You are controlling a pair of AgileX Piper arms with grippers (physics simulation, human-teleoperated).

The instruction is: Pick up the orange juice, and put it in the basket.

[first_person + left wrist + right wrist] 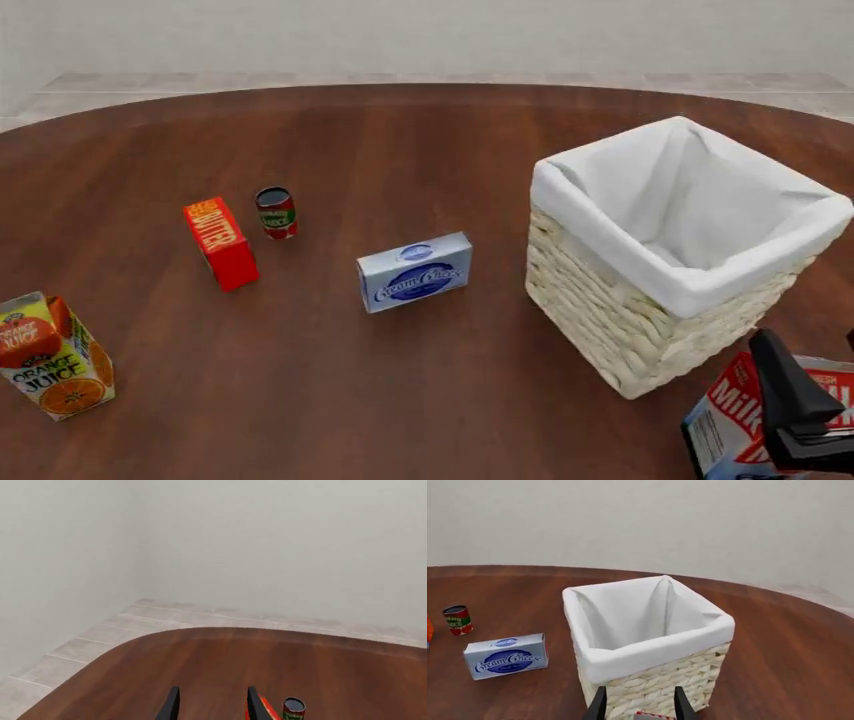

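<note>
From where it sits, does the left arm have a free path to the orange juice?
Probably yes. The orange juice stands alone at the table's near left, on the left arm's side, with bare wood around it. The left gripper is open and empty.

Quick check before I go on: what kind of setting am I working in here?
Likely a simulated tabletop grocery-packing setup in a bare room: a round wooden table holding packaged food such as the orange juice and a cream cheese box, a lined basket, with plain walls and tiled floor behind.

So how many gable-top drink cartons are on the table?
2: the yellow-orange orange juice carton at the near left edge, and the red-white-blue milk carton near right, beside the wicker basket.
</note>
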